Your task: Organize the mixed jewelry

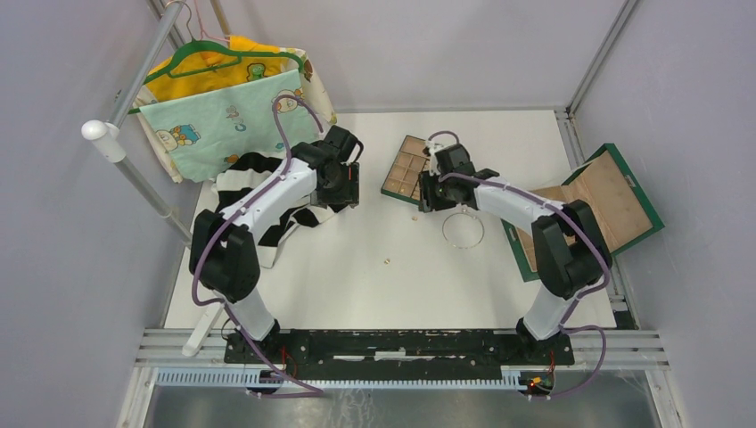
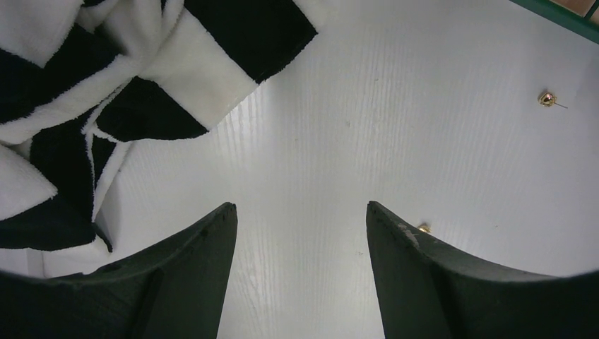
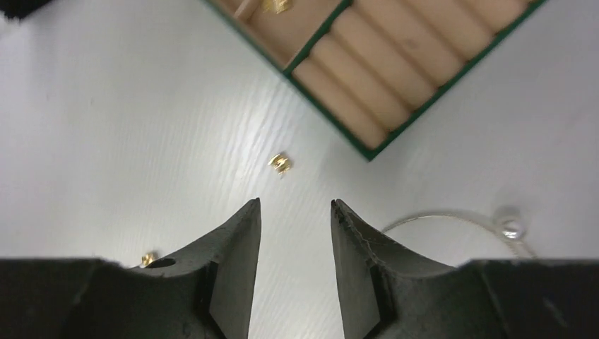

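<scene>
A white, faintly ribbed table (image 1: 374, 285) fills a grey-walled cell, with the arm bases bolted along its near edge. Nearest them a lone gold-tan speck (image 1: 387, 260) lies on the bare board. Further in, the wire hoop (image 1: 464, 229) lies flat just beside the right arm; it is thin and silvery, and the right wrist view shows a small bead on it. The right gripper (image 3: 295, 206) hangs above the table, its jaws parted a little with nothing between them. Just ahead of its tips sits a tiny gold piece (image 3: 280, 162), hard, shiny and blocky, near the corner of the compartment tray (image 3: 395, 56). A second gold bit (image 3: 147, 259) shows at the edge of one finger. The step in hand looks like gathering loose small pieces for the tray, where something gold lies in one compartment. The next move likely calls for a short advance and descent, then a fine pinch, since so small a metal thing could skid on the smooth board. The tray is tan, with padded rolls and a green rim. The left gripper (image 2: 300, 212) is spread wide and empty. A gold stud (image 2: 547, 99) with a thin post lies well ahead to its right, and a plush black-and-white striped cloth (image 2: 106, 85) lies at its left. Farthest back, printed cotton garments (image 1: 223, 107) hang on a green hanger
</scene>
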Controlling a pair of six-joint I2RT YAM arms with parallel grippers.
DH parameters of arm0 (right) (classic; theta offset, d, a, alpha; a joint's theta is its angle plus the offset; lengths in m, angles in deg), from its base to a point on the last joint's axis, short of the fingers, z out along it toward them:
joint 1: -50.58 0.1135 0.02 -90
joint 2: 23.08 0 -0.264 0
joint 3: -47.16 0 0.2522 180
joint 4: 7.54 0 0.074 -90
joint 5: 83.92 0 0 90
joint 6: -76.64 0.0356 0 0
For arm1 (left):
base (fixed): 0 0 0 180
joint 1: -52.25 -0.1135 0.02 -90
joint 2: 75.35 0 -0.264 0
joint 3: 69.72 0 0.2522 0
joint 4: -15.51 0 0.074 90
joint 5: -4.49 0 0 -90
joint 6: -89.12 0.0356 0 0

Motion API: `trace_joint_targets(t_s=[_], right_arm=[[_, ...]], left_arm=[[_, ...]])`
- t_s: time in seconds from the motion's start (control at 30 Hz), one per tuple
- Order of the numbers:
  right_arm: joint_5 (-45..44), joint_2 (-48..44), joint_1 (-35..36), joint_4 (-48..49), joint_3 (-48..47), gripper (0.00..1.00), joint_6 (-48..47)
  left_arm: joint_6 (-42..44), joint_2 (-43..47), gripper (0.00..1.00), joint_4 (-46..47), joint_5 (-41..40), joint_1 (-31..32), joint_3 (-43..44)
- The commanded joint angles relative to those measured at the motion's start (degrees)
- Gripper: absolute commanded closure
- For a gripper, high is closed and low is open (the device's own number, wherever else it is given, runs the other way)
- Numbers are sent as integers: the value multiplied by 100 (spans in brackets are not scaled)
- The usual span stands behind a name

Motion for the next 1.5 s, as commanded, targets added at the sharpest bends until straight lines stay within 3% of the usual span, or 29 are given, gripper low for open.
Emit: trace_joint_targets(t_s=[0.0, 0.27, 0.53, 0.73, 0.93, 1.47], right_arm=[[-484, -228, 620, -234, 102, 50, -697], [-1038, 608, 852, -748, -690, 48, -277], [-1334, 950, 968, -540, -725, 53, 436], [-1375, 1068, 995, -480, -765, 59, 503], [-1351, 1151, 1007, -488, -815, 70, 454], [-1543, 1354, 1022, -707, -1078, 77, 304]], left_arm=[[180, -138, 26, 141, 88, -29, 276], [231, -169, 26, 156, 44, -32, 320], [215, -104, 26, 159, -57, -32, 202], [223, -82, 26, 164, -78, -36, 192], [251, -101, 27, 170, -57, -30, 189], [267, -27, 27, 194, -65, -34, 198]])
